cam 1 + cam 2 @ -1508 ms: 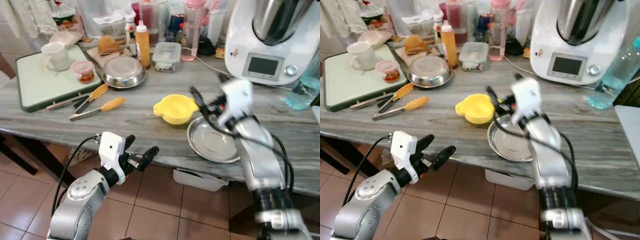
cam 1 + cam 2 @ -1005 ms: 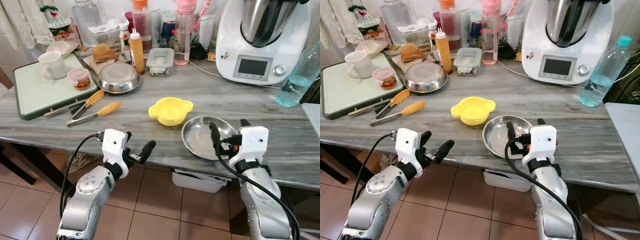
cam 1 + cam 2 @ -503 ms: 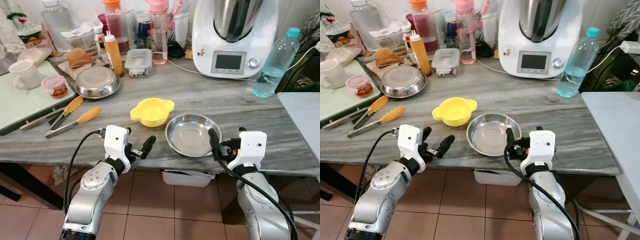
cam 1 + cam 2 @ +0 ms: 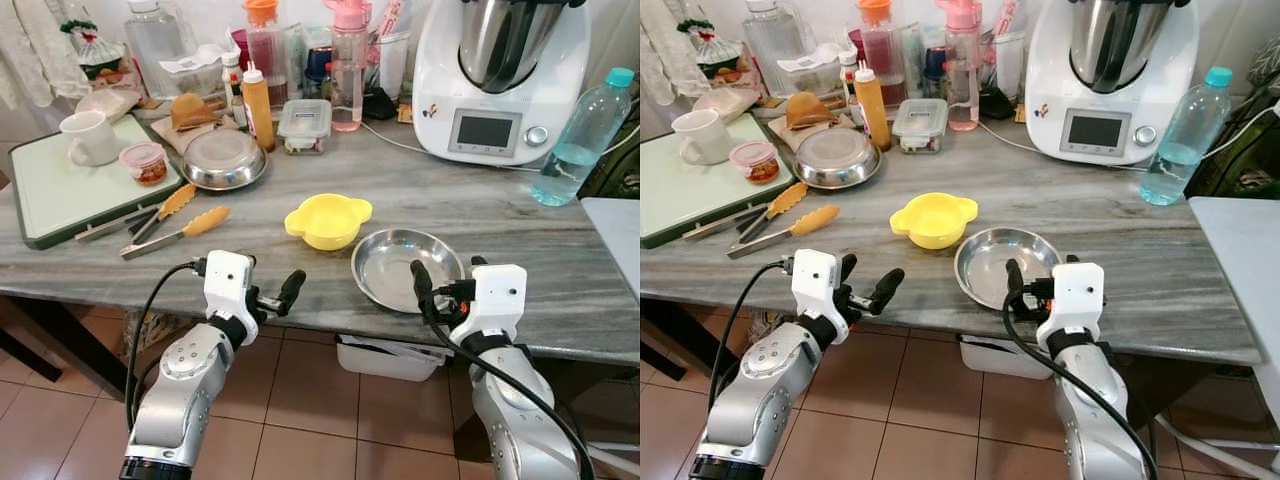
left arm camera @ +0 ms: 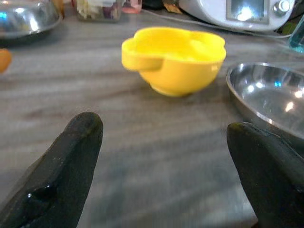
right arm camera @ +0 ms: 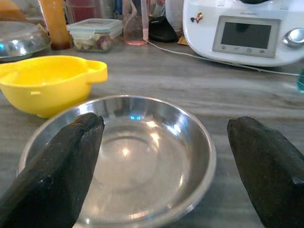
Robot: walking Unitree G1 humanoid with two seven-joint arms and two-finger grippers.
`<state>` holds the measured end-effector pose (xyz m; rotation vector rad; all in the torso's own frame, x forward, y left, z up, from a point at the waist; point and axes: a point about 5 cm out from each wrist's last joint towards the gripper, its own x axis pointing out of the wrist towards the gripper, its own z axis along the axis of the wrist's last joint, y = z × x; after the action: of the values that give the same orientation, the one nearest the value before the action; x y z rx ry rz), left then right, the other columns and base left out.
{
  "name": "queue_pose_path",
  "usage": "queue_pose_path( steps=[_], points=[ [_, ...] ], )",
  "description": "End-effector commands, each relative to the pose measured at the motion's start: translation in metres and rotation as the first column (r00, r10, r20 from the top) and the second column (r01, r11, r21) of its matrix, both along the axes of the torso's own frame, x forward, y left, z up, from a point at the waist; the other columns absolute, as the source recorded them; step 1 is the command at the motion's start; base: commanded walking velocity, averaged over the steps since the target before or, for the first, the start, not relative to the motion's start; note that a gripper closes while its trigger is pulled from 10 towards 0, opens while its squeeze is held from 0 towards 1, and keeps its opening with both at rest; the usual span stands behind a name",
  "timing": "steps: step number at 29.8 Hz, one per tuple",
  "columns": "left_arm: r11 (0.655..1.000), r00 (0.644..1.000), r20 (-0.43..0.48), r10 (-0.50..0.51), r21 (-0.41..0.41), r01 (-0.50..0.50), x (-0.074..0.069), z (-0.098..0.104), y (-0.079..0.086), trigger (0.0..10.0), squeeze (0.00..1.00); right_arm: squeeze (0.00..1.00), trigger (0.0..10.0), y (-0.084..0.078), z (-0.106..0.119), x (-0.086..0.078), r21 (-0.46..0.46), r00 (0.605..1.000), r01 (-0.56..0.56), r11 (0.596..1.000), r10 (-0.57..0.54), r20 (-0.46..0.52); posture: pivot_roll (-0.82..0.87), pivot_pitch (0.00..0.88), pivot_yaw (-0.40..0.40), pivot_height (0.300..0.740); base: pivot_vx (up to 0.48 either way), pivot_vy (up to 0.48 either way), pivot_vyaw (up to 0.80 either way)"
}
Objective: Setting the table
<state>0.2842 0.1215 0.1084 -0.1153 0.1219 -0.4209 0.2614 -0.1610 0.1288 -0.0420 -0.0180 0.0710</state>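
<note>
A yellow plastic bowl (image 4: 327, 220) with two ear handles sits mid-table. Just right of it lies an empty shallow steel dish (image 4: 405, 270), close to the table's front edge. My right gripper (image 4: 447, 280) stands open at the dish's near rim, one finger over the dish (image 6: 142, 156), the other right of it, holding nothing. Above the table's front edge, left of the dish, my left gripper (image 4: 272, 292) is open and empty. It points at the yellow bowl (image 5: 173, 57) across bare tabletop.
At the left are a green board (image 4: 50, 195) with a white mug (image 4: 88, 137) and a small jar (image 4: 143, 162), two orange-tipped tongs (image 4: 175, 232) and a second steel bowl (image 4: 223, 158). Bottles, a white kitchen machine (image 4: 500, 75) and a water bottle (image 4: 570, 150) line the back.
My right arm has drawn back from beside the yellow bowl to the dish's near rim. The camera moved, shifting the whole scene. The left arm is about where it was.
</note>
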Motion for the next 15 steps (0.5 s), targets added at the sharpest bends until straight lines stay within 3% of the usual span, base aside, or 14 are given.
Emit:
queue_pose_path(
  steps=[1,15],
  points=[
    [1.0,1.0,-0.001,0.009,0.014,-0.009,0.0008,-0.0009,0.0024,10.0,0.0,0.0,10.0,0.0023,0.0041,-0.0004,0.011,1.0,-0.01,1.0,0.01,0.011,-0.1,0.014,0.052,0.74,-0.285,0.0,0.0],
    [1.0,1.0,-0.006,0.016,0.02,-0.016,0.0028,-0.0014,0.0026,10.0,0.0,0.0,10.0,-0.001,0.0055,0.0001,0.024,1.0,0.017,1.0,-0.018,0.015,-0.1,0.018,0.056,0.74,-0.304,0.0,0.0]
  ],
)
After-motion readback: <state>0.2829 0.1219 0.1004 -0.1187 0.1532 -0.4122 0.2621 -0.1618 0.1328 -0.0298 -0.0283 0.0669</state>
